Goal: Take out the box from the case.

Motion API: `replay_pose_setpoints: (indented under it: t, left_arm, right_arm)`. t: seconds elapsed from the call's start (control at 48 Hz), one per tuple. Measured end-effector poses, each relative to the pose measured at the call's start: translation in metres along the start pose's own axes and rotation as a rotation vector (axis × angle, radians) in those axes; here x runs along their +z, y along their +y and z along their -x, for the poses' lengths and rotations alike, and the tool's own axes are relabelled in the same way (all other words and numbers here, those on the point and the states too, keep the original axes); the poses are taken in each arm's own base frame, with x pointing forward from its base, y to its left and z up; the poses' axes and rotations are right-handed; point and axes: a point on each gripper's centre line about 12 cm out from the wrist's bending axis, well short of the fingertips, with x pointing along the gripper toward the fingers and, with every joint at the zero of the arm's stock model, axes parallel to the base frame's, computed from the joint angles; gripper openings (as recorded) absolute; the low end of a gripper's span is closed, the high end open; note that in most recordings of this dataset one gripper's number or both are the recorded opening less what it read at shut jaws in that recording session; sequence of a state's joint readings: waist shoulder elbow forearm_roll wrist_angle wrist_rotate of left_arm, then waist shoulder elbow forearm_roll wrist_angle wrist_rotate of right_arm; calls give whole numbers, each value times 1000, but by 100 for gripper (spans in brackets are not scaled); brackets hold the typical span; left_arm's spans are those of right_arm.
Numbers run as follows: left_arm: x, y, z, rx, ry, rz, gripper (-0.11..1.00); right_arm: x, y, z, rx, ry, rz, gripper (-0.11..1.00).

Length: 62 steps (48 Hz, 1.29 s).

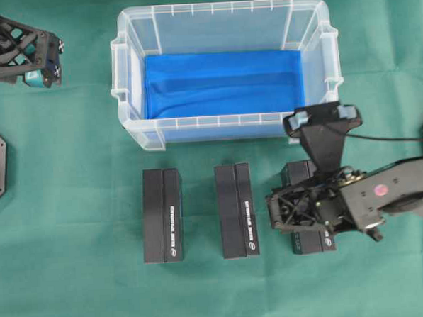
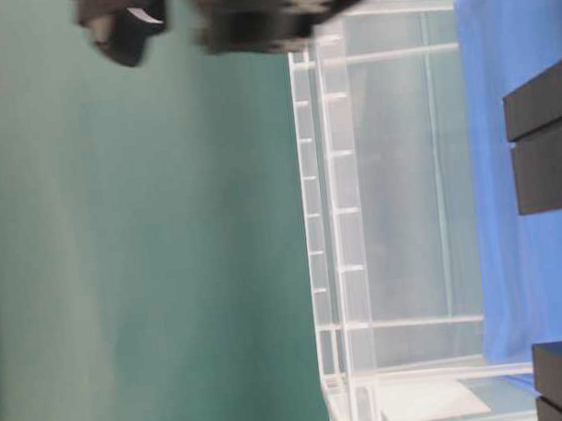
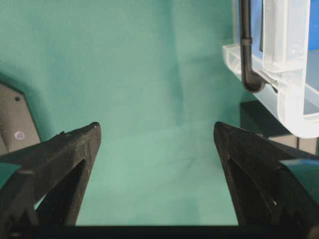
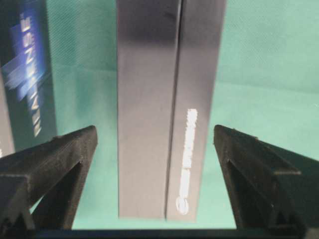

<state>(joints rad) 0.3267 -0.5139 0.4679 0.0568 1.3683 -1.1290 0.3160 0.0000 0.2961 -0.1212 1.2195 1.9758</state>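
green cloth [image 1: 77, 293], three black boxes [image 1: 162, 215] with illegible silver lettering

Open green cloth [image 1: 65, 209] left of the box row, free of obstacles. Three black boxes laid side by side in front of the case [image 1: 227, 126]: left box [image 1: 162, 215], middle box [image 1: 236, 210], right box [image 1: 308, 210], with narrow cloth lanes between them. Right box overhung by the right gripper [image 1: 282, 213], jaws spread wide, apart from the box on both sides in the wrist view. Case interior bare down to the blue lining [image 1: 222, 83], walled on all four sides. Left gripper [image 1: 40, 76] parked near the far left corner, jaws wide over bare cloth.
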Motion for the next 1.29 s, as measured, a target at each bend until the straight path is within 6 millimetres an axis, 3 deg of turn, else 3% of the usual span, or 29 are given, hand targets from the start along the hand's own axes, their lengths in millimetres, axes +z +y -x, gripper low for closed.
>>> replay_pose_setpoints:
  t: [0.354,0.542,1.021,1.291]
  left_arm:
    - [0,0,0,1,1,-3,90]
    - [0,0,0,1,1,-1,90]
    - [-1,1,0,0,0,-1,90]
    - [-1,3,1,11,5,0,90]
  right_arm:
    - [16,-2,87,10,-30,-1,90]
    - [19,0,115,19,-29,3,90]
    - [20,-2,122,16,-28,9,90]
    - [20,-38,125,11,-21,3,90]
